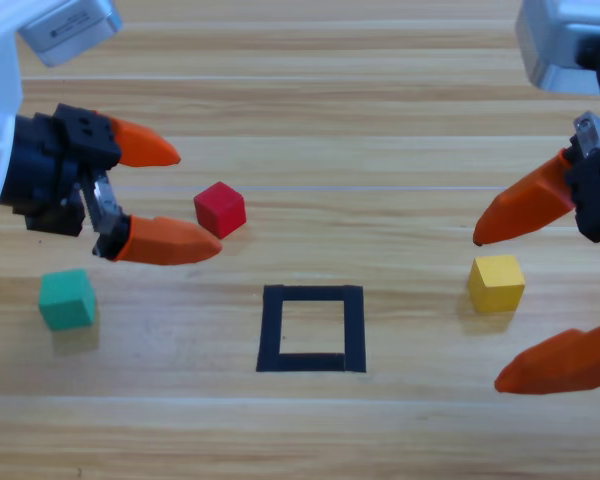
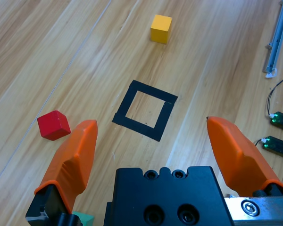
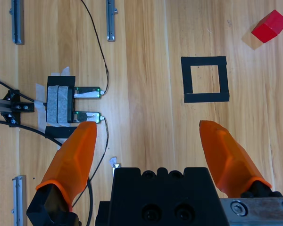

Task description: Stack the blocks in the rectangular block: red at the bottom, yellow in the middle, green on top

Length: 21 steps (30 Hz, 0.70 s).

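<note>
Landmark: rectangular block (image 1: 313, 328), tape outline on worktop (image 1: 380, 120), nothing inside.
Green (image 1: 66, 299) far left of it, flat on wood.
Left gripper (image 1: 199, 201) up-left of it, jaws wide apart, holding nothing; red (image 1: 220, 209) just outside jaw tips.
Yellow (image 1: 496, 283) right of it.
Right gripper (image 1: 487, 309) far right, jaws wide, nothing held, near yellow w/o contact.
</note>
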### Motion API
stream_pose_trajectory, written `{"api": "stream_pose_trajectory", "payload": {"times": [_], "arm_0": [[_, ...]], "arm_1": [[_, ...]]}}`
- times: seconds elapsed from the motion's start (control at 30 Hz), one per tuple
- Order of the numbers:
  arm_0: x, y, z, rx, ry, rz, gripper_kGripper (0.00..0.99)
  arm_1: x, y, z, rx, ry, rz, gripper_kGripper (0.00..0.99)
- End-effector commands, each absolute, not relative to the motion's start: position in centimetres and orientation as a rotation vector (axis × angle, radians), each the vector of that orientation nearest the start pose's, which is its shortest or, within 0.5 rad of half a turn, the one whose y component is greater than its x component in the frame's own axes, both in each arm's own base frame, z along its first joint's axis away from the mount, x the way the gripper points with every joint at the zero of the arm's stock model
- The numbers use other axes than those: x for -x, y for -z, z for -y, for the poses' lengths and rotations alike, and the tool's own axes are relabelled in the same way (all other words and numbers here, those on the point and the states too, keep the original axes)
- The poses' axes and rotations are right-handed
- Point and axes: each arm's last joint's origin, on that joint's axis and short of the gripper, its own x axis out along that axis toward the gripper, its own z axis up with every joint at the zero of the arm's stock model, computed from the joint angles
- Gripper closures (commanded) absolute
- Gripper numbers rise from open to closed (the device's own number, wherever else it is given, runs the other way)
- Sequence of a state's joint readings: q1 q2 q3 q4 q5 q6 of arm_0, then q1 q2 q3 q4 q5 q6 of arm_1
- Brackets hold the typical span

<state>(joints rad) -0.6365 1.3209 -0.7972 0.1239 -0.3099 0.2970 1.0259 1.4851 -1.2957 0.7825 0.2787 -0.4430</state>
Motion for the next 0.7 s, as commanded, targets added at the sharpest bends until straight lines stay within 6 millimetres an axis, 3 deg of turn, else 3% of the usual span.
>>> {"api": "stream_pose_trajectory", "payload": {"times": [0.03,0.23,0.47,0.6,0.7], "arm_0": [[-16.7,-31.6,14.6,-0.383,1.008,-0.509,0.000],[-16.6,-31.7,14.5,-0.381,0.991,-0.508,0.000],[-17.2,-31.8,14.3,-0.333,0.851,-0.542,0.000],[-17.9,-32.3,14.0,-0.172,0.665,-0.586,0.000],[-18.3,-33.0,13.5,0.012,0.540,-0.615,0.001]], "arm_1": [[-11.9,-34.9,-24.1,0.770,-1.456,-0.777,0.033],[-11.9,-34.8,-23.9,0.766,-1.445,-0.783,0.033],[-13.1,-34.1,-24.1,0.676,-1.233,-0.824,0.033],[-15.0,-32.9,-25.0,0.615,-0.995,-0.888,0.034],[-17.3,-31.0,-26.3,0.531,-0.698,-0.928,0.034]]}}
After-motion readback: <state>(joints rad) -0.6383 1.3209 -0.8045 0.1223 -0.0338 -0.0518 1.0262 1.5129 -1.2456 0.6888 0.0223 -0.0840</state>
